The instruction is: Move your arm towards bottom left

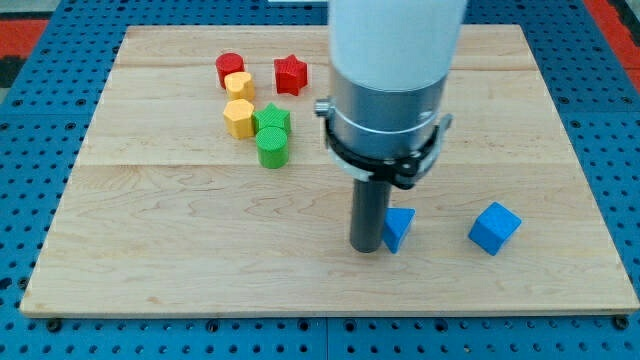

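Observation:
My tip [367,247] rests on the wooden board [180,250] a little right of centre, low in the view. It touches or nearly touches the left side of a small blue block [399,228]. A blue cube [494,228] lies further to the view's right. The arm's white and grey body [390,80] rises above the rod and hides part of the board behind it.
A cluster sits at the upper left: a red cylinder [230,68], a red star [291,74], two yellow blocks [239,84] [239,117], a green star-shaped block [272,120] and a green cylinder [272,148]. Blue pegboard [40,150] surrounds the board.

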`<act>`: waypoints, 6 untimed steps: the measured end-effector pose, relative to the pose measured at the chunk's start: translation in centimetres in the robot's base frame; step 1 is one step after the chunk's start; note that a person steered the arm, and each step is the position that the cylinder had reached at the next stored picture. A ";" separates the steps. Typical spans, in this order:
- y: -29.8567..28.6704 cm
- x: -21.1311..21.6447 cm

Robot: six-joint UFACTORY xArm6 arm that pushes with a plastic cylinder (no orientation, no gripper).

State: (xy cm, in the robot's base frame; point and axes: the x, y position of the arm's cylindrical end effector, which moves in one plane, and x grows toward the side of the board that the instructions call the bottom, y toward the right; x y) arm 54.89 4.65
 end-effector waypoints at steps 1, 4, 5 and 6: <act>0.0 0.0; -4.7 -3.8; -3.0 -9.8; -3.4 -14.8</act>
